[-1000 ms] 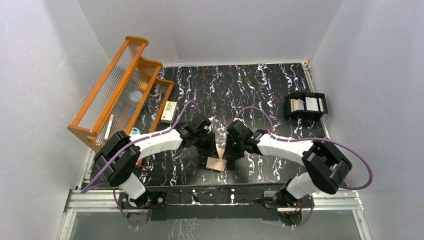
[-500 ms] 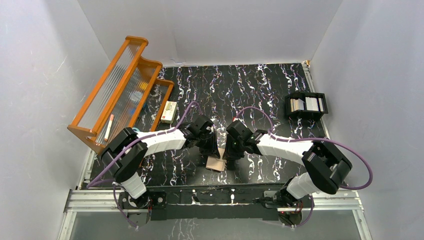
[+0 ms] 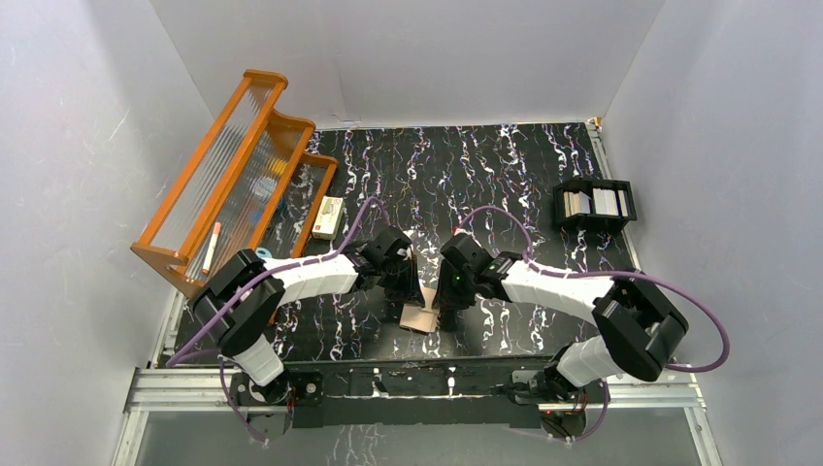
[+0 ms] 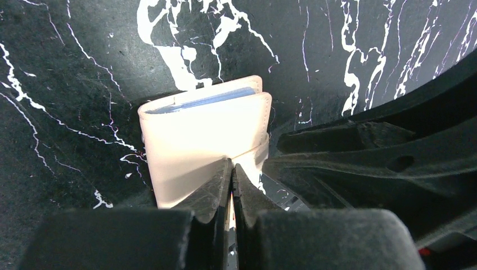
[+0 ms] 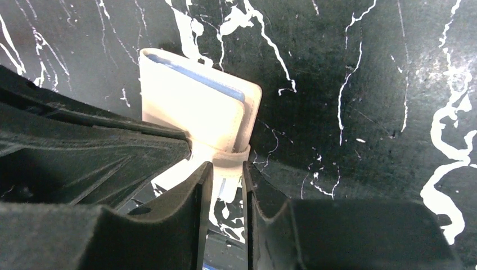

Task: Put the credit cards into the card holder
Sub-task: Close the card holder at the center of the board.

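The tan card holder (image 3: pixel 419 316) stands folded on the black marbled table between my two grippers. A light blue credit card (image 4: pixel 202 101) (image 5: pixel 197 79) peeks out between its covers. In the left wrist view my left gripper (image 4: pixel 232 166) (image 3: pixel 411 291) is shut, pinching a thin edge of the card holder (image 4: pixel 197 132). My right gripper (image 5: pixel 228 169) (image 3: pixel 449 305) has its jaws narrowly set around the snap tab (image 5: pixel 225 156) of the card holder (image 5: pixel 191 109), but the fingers are not gripping the strap yet. More pale credit cards (image 3: pixel 607 202) sit far right.
A black compartment tray (image 3: pixel 562 206) at the right edge holds the spare cards. An orange ribbed rack (image 3: pixel 233 165) leans along the left wall, with a white box with a red mark (image 3: pixel 328 216) beside it. White walls enclose the table.
My left gripper's jaws have closed fully on the holder's edge. The right gripper's jaws have widened very slightly. Both arms have barely shifted.
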### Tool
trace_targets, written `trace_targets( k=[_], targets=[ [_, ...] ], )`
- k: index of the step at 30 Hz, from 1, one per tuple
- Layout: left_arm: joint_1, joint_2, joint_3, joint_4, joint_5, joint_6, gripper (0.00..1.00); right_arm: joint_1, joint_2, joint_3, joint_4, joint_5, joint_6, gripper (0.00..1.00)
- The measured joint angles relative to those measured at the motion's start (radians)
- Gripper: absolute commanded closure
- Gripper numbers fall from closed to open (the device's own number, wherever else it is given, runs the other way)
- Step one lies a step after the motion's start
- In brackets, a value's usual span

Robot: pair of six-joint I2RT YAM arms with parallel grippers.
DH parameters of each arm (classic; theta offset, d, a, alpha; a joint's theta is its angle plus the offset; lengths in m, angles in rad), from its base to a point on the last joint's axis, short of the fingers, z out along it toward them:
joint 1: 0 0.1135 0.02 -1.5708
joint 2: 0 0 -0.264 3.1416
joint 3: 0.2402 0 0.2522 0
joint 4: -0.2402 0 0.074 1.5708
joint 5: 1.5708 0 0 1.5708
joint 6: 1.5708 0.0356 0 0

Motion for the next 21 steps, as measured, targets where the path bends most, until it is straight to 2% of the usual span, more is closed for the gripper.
trace_targets(
  k=[10,21],
  targets=[
    [0.000,-0.005,-0.003,0.000,-0.013,0.000,0.96,0.021,-0.059,0.071,-0.034,0.011,0.004,0.70],
    [0.000,-0.021,-0.014,-0.013,-0.022,-0.007,0.94,0.066,0.054,0.115,-0.034,0.032,-0.001,0.76]
  ],
)
